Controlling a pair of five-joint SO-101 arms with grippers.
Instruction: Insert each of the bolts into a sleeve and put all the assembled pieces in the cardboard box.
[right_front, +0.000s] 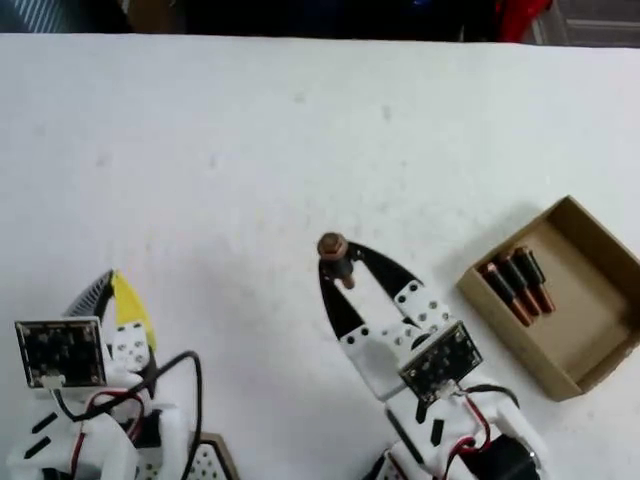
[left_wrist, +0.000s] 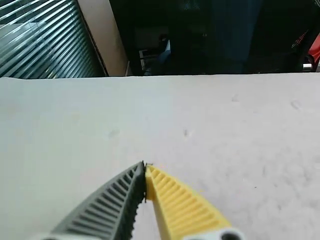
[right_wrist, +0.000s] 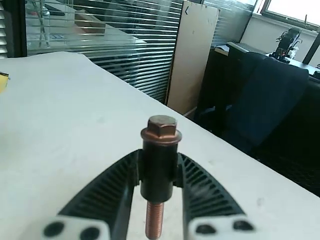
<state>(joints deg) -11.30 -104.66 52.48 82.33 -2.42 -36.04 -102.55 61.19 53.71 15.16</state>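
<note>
Between the right jaws, close-set, a sleeved bolt (right_wrist: 159, 165)

White arms (right_front: 375, 360), red-black cables (right_front: 97, 403); ribbed fingers (left_wrist: 175, 200) black, grey, yellow.

No readable text, labels or numbers

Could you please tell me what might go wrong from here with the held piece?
The right gripper clamps only the sleeve, so the bolt could slide out if the arm tips it. The cardboard box holds three pieces; a low approach might hit its wall.
</note>
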